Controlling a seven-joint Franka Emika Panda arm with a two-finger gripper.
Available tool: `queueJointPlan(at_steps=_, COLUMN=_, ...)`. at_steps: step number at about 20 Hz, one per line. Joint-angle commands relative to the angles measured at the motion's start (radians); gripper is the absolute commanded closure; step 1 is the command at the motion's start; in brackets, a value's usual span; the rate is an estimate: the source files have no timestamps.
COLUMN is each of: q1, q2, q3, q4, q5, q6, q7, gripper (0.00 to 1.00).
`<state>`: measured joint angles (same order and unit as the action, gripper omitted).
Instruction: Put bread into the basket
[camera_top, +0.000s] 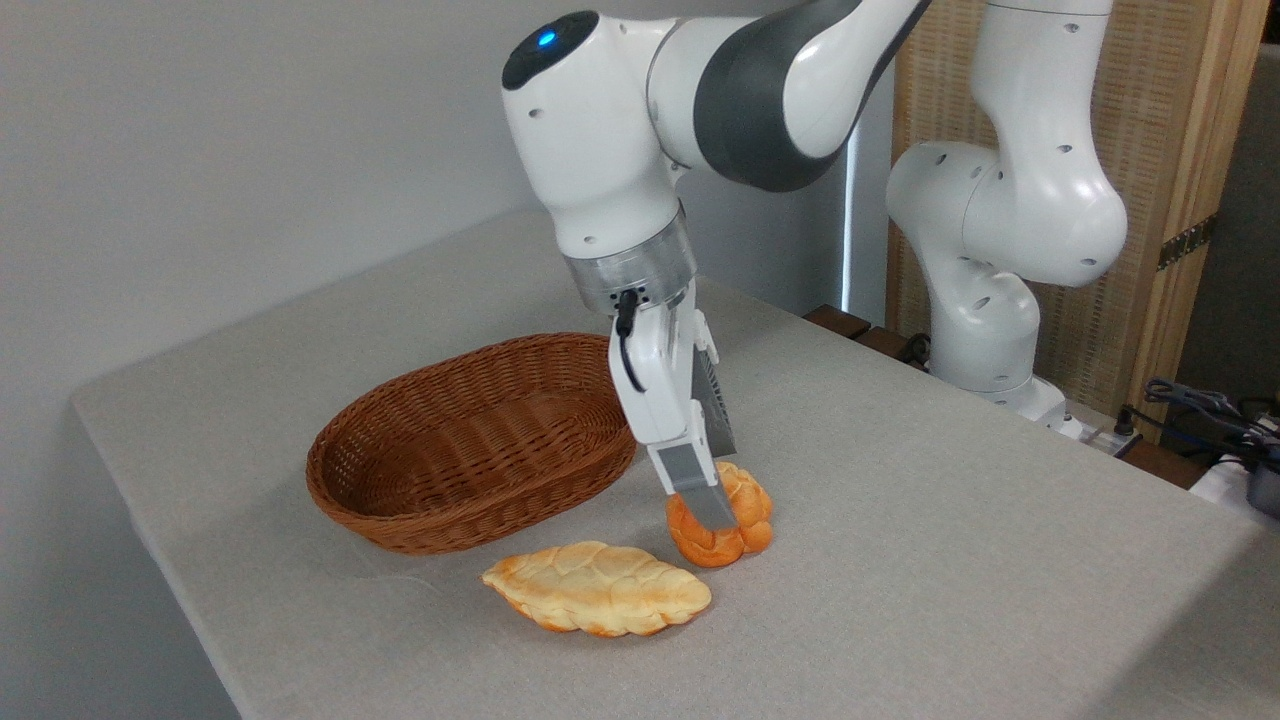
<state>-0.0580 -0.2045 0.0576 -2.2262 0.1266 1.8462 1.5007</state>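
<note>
Your gripper (712, 510) sits down over the bun (735, 530) on the table (950, 520) just right of the basket (470, 445), fingers straddling it, though whether they pinch yet you cannot tell; it looks light and squashy, so grip its middle gently.

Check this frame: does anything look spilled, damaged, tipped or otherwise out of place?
Nothing stands out. The basket sits upright and empty, the braided loaf lies intact in front of it, and the gripper is down over the bun on the table.
</note>
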Motion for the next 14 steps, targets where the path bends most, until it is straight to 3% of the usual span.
queueJointPlan(at_steps=1, q1=-0.016, q2=0.019, q3=0.005, q4=0.000, q5=0.018, q6=0.068, q7=0.019, gripper=0.02)
queueJointPlan(at_steps=5, q1=-0.037, q2=0.033, q3=0.004, q4=0.000, q5=0.018, q6=0.081, q7=0.018, gripper=0.46)
queueJointPlan(at_steps=14, q1=-0.037, q2=0.033, q3=0.004, q4=0.000, q5=0.018, q6=0.076, q7=0.018, gripper=0.47)
